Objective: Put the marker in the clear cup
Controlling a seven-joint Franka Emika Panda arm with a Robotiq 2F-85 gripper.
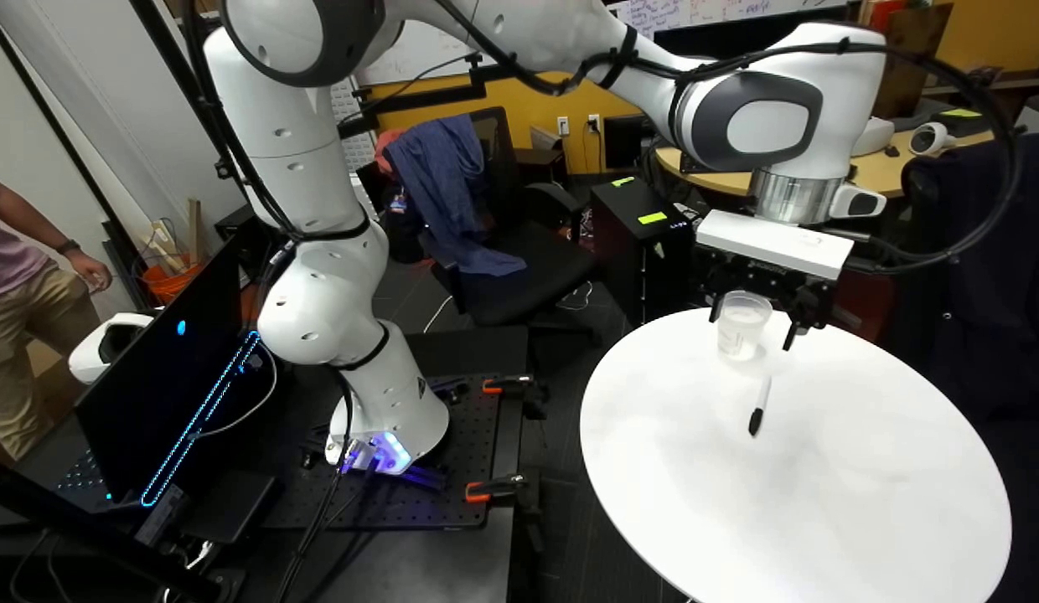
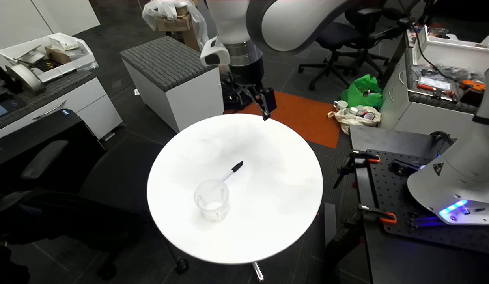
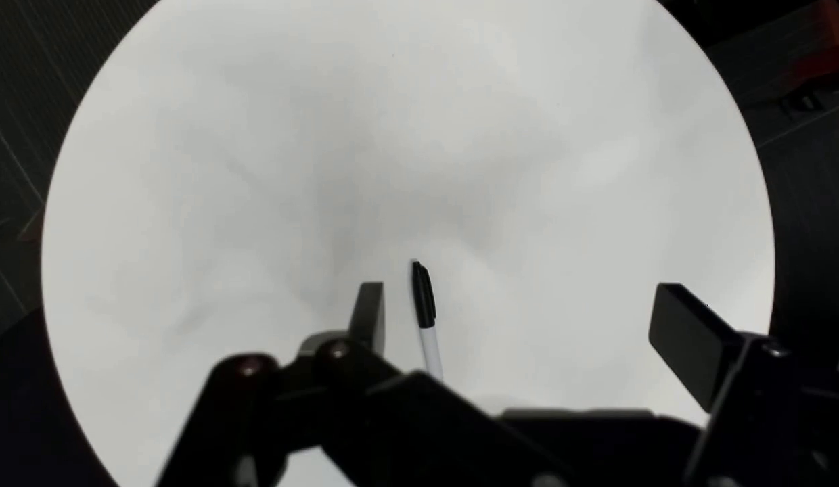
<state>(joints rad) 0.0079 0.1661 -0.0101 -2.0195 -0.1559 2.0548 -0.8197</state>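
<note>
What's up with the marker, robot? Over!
End effector open, holding nothing. Marker lying on white table. Clear cup upright close by; might get bumped.

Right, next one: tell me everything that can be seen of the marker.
The marker is slim, with a white barrel and a black cap carrying a side clip; it looks like plastic. It is capped and lies on the white table, cap end pointing away from the clear cup. Its rear end points toward the cup and looks apart from it, though contact is hard to rule out. The wrist view hides that end behind the open tool, which isn't gripping it.
</note>
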